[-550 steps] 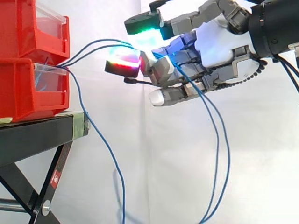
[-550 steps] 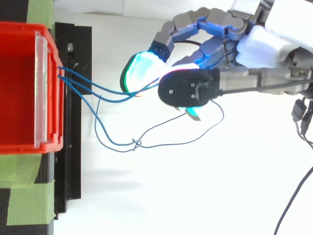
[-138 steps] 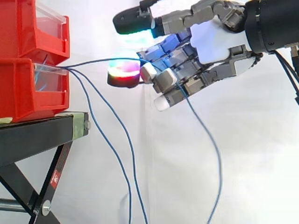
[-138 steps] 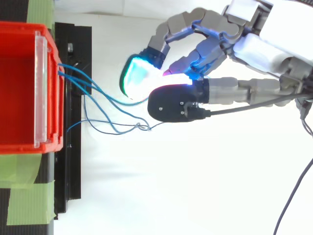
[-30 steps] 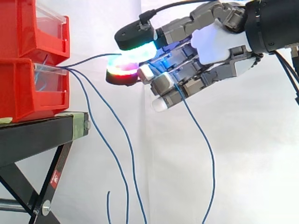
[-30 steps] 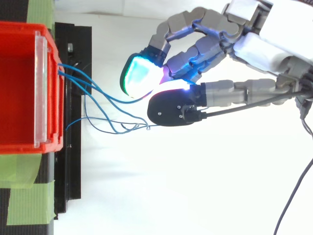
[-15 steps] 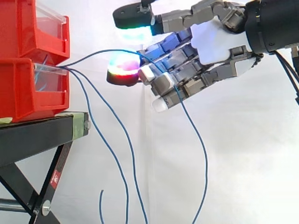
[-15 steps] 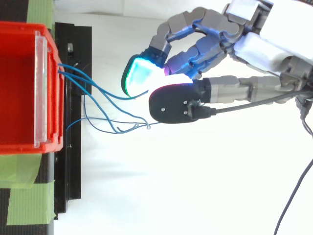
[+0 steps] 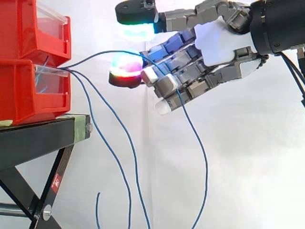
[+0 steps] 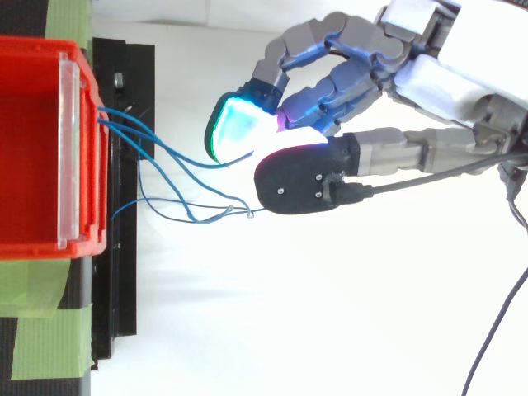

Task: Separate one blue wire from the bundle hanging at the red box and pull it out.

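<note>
Blue wire (image 9: 105, 52) level, red box (image 9: 28, 95) to hand (image 9: 214, 43)

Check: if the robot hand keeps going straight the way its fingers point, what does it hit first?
Probably the loose blue wires hanging between the hand and the lower red plastic bin; behind them, that bin's front. Depth is uncertain.

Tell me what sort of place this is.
Probably a robot test bench in a lab: red bins on a black stand, a white curtain behind, and a robot hand among blue wires.
</note>
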Controlling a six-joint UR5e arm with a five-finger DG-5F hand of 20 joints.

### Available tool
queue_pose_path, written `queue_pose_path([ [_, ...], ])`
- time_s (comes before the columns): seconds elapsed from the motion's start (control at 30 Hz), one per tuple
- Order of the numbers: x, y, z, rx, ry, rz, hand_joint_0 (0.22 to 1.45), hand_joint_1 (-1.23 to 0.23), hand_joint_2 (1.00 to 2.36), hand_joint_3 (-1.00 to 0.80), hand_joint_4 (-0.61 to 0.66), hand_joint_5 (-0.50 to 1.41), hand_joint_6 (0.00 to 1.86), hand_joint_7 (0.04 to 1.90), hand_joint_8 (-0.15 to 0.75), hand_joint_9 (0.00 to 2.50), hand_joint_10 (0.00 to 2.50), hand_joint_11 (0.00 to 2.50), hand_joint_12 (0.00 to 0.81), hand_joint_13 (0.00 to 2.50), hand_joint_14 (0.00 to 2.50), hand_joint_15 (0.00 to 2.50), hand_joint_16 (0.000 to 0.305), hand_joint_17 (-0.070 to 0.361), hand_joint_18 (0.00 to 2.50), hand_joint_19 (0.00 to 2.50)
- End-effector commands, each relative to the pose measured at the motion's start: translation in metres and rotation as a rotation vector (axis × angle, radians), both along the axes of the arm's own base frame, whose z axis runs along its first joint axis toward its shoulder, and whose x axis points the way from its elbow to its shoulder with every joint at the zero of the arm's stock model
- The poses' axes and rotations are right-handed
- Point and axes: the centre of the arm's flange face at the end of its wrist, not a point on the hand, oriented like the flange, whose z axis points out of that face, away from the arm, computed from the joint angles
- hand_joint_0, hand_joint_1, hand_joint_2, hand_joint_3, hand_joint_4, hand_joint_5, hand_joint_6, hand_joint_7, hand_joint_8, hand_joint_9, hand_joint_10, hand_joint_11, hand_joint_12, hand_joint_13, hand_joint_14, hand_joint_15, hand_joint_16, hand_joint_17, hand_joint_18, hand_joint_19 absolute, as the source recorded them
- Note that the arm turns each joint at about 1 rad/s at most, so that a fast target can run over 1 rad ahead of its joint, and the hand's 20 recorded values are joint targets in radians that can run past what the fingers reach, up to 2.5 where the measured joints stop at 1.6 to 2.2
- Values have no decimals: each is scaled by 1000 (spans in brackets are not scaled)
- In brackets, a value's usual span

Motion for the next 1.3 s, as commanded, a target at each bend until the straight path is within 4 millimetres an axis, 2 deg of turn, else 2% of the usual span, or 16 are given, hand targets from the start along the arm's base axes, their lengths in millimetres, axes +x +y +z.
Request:
queue_pose_path([
  [0.0,0,-1,0,0,0,-1,497,-747,1010,-323,208,-230,882,832,324,870,13,1299,401,1013,10,1460,56,127,760,556],
  [0.3,0,-1,0,0,0,-1,588,-750,1014,-196,195,-219,896,795,323,921,11,1291,390,1050,10,1457,53,120,787,553],
  [0.67,0,-1,0,0,0,-1,600,-741,1012,-154,203,-209,906,783,337,960,11,1279,418,1091,8,1454,55,124,829,546],
  [0.8,0,-1,0,0,0,-1,561,-703,1011,-226,204,-210,903,799,341,960,10,1280,419,1098,7,1461,55,124,832,552],
  [0.87,0,-1,0,0,0,-1,526,-675,1012,-284,189,-213,895,824,319,944,13,1289,392,1075,11,1463,52,117,796,574],
  [1.0,0,0,0,10,-5,2,477,-648,1007,-374,210,-213,888,831,343,951,11,1287,419,1082,10,1463,56,127,818,565],
  [1.27,0,1,0,43,-19,0,480,-763,1005,-411,206,-216,888,831,341,940,12,1295,417,1076,9,1451,56,127,812,549],
])
